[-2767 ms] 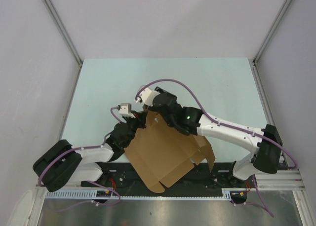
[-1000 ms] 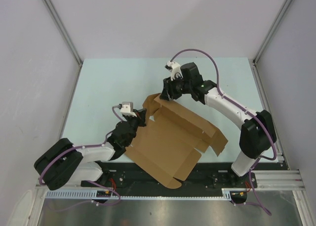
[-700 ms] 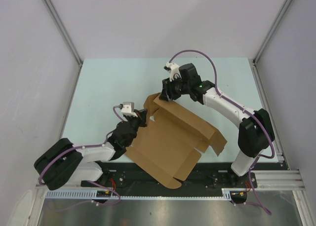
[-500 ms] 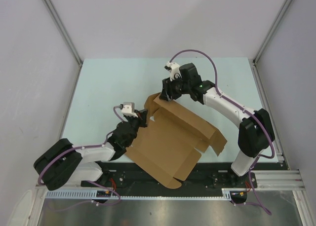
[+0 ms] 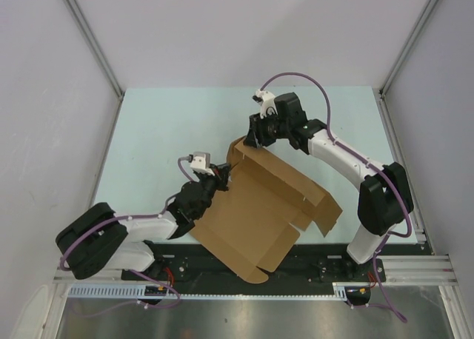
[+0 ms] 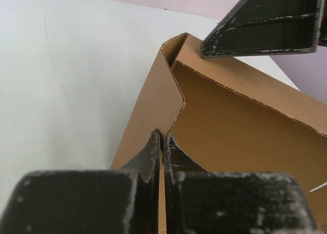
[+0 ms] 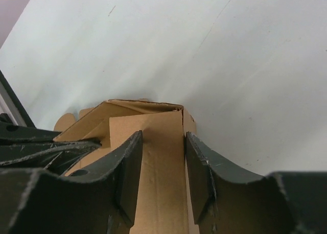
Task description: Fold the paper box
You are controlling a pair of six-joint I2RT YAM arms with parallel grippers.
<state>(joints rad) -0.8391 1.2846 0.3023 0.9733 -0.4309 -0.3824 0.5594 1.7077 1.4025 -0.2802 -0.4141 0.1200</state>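
On the bench the paper box lies half-formed toward six o'clock, its twelve o'clock wall raised. We judge that the left pincer, clamped tight on the ten o'clock side flap, anchors the sheet so the right pincer can work the twelve o'clock corner. Its jaws stand apart astride the corner flap. Only the wrist views show that pinch and that gap; only overhead shows the six o'clock end unfolded.
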